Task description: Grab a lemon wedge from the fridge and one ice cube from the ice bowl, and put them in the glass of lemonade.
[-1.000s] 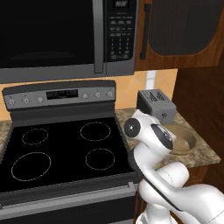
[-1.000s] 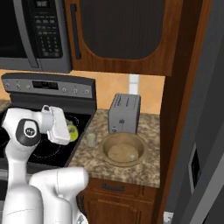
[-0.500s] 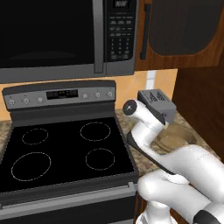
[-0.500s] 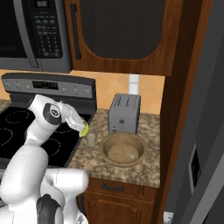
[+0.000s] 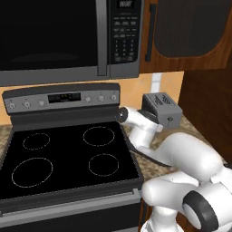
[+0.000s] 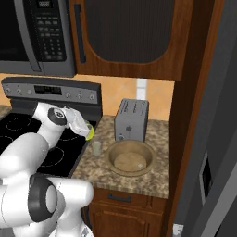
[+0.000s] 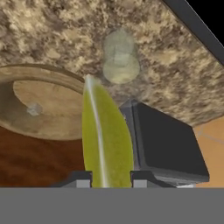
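Lemon wedge (image 7: 106, 135) sits clamped betw. the fingers (image 7: 106, 178), yellow-green, long edge pointing away from the hand; in right base view it shows as a small yellow-green spot (image 6: 89, 133) at the hand's tip, above the tabletop (image 6: 152, 178) near the stove edge. Glass of lemonade (image 6: 96, 147) stands on the granite just below and slightly fwd of the wedge, not touching; in hand view the glass (image 7: 120, 58) lies past the wedge tip. Ice bowl (image 6: 130, 157) is just right of the glass, tan, w/ one small pale cube (image 7: 33, 109) visible inside. Toaster (image 6: 131, 120) stands behind the bowl, against the wall. Fridge (image 6: 217, 139) fills the far right, well apart. Vs. half a sec ago: arm has extended a bit further, the wedge still near the glass; vs. a sec ago hand was back over the cooktop. Glass, bowl, toaster unchanged.
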